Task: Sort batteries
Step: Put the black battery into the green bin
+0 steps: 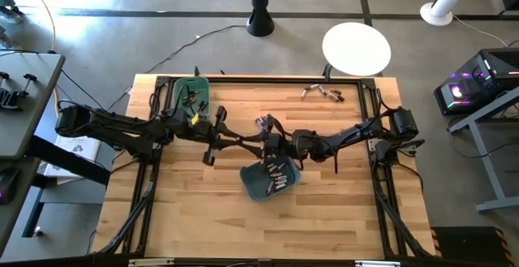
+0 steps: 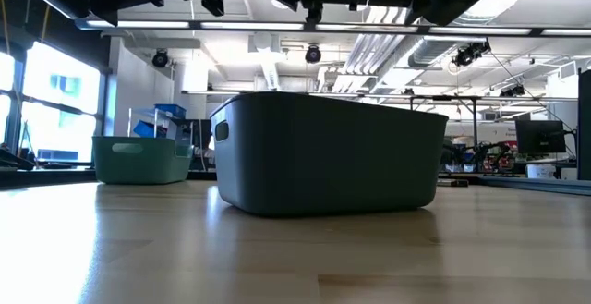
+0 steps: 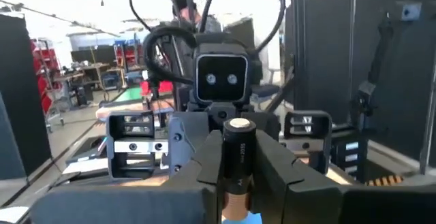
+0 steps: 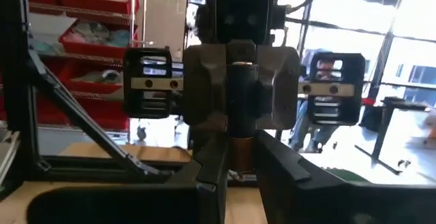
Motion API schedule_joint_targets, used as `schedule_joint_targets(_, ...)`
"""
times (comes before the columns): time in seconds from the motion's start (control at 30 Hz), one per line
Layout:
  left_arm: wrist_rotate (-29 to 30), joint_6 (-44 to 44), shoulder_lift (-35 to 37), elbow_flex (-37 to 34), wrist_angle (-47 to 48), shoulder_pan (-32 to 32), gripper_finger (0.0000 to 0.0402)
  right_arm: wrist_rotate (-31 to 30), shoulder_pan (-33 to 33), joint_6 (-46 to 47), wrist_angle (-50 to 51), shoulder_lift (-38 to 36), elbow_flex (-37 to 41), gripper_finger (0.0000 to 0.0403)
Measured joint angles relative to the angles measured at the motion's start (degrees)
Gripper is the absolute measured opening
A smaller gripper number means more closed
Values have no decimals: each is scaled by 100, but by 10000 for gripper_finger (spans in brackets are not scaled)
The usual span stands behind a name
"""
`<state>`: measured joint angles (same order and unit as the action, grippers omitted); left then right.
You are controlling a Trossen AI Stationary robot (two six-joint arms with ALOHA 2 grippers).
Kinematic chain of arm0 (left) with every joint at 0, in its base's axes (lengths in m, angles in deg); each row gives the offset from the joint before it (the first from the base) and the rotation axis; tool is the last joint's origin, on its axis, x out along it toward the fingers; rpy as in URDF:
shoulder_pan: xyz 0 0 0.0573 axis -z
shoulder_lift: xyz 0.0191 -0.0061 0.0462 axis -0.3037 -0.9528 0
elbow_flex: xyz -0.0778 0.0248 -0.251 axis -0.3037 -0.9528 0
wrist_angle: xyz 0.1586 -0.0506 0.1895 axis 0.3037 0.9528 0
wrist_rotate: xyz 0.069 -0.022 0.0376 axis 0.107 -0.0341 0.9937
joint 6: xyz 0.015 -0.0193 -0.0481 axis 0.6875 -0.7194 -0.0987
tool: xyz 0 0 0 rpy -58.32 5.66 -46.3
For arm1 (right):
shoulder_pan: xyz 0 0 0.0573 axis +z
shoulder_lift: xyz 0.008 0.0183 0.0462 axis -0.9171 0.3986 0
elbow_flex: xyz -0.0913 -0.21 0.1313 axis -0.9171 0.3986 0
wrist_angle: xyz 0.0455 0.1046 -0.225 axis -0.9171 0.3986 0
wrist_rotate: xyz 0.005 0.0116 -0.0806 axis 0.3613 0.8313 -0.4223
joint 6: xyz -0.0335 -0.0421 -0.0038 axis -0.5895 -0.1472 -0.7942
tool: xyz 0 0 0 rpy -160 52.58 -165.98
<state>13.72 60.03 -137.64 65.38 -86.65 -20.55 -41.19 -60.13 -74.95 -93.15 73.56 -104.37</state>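
Both arms meet above the table's middle, and one battery (image 3: 238, 157) stands upright between them. It is dark, with a silvery cap and a copper-brown end. My left gripper (image 3: 238, 173) is shut on it, coming from the left. My right gripper (image 4: 240, 166) faces it from the right and closes around the same battery's copper-brown end. In the high view the two grippers (image 1: 247, 142) (image 1: 277, 143) hang just beyond a teal bin (image 1: 272, 178) that holds several batteries. A green bin (image 1: 188, 96) with more batteries stands at the far left corner. My left gripper pinches the battery's dark middle (image 3: 240, 163) between its two fingers (image 3: 208, 166). They come about level from the table's left and lie across the battery. The battery stands upright, silvery cap up, lifted clear of the table. My right gripper has the battery's copper-brown lower end (image 4: 240, 149) between its two fingers (image 4: 212, 173), level from the table's right and across the battery. The fingers stand close against it, below the left gripper's fingers.
A few loose batteries (image 1: 324, 93) lie near the table's far right edge. The teal bin (image 2: 323, 156) stands close below the grippers, and the green bin (image 2: 140, 159) is farther back. A white round stool (image 1: 357, 48) stands beyond the table.
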Motion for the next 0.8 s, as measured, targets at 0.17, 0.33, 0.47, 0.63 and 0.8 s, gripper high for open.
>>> schedule_joint_targets(0.17,420,43,75,3,412,-3,37,-482,-30,145,540,-120,0,92)
schedule_joint_targets(0.33,1758,299,678,417,2538,13,37,-1424,-57,357,2079,-636,-4,142)
schedule_joint_targets(0.47,3418,158,1186,856,4639,4,37,-1421,-39,828,3205,-964,-4,157)
schedule_joint_targets(0.63,4842,-865,1469,1219,6949,-529,37,-1416,-21,1010,3560,-1026,-4,158)
schedule_joint_targets(0.8,4233,-1416,1248,1311,7857,-1922,37,-1312,10,1027,3572,-1005,-4,158)
